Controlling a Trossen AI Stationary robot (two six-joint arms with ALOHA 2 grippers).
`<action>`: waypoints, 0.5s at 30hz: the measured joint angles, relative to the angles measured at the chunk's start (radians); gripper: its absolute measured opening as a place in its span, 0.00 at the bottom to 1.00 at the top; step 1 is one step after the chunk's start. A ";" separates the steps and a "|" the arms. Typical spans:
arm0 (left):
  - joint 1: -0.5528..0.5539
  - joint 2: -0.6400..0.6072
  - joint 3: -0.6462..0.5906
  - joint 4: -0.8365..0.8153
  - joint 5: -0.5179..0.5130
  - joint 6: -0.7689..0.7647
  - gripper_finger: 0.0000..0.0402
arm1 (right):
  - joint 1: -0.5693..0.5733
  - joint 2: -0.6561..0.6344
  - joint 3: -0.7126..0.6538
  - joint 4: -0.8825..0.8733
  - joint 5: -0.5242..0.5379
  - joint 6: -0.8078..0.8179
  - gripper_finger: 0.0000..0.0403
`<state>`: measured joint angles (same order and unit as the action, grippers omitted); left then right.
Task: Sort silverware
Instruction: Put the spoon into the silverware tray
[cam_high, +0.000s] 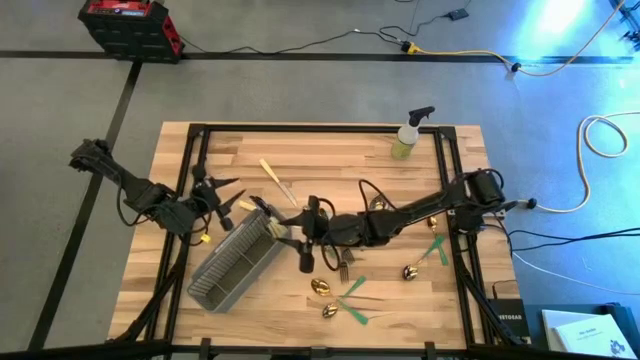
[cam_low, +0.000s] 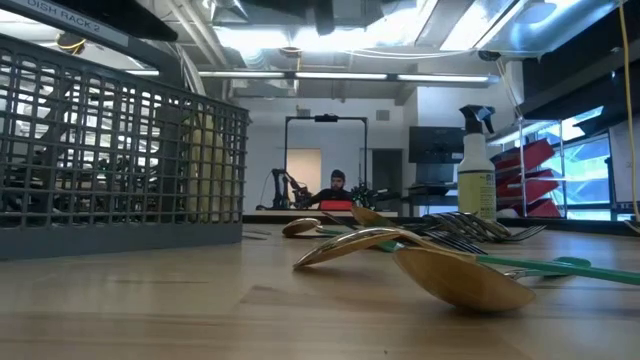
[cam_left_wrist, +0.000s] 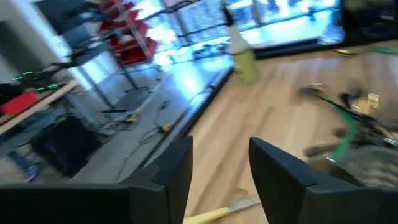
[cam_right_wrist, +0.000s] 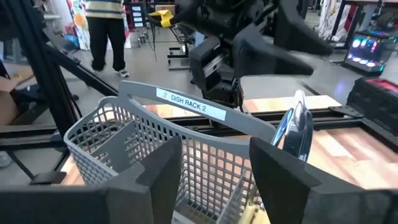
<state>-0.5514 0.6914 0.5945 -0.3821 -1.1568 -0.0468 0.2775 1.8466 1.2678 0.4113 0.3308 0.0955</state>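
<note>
spoon (cam_right_wrist: 298, 127) upright, above right pincer (cam_right_wrist: 214, 165) (open)

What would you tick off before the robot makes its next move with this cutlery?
1. Right gripper jaws open, empty: ok.
2. Caddy directly in front of it: ok.
3. Left gripper jaws open, off to the side of the caddy: ok.
4. All silverware sorted: not ok, several pieces lie on the table.
5. What the caddy holds: cannot tell.
6. Spray bottle out of the way: ok.
</note>
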 joint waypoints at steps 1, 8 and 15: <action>0.008 0.005 0.000 -0.001 0.014 0.002 0.35 | 0.004 -0.010 0.000 -0.018 0.001 -0.003 0.42; 0.087 0.048 0.000 0.003 0.054 0.002 0.35 | 0.026 -0.037 0.000 -0.084 0.001 -0.008 0.42; 0.151 0.091 0.000 0.006 0.175 -0.002 0.35 | 0.031 -0.038 0.000 -0.129 0.002 -0.020 0.42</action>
<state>-0.4006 0.7820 0.5945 -0.3756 -0.9823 -0.0486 0.3084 1.8088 1.2682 0.2826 0.3325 0.0757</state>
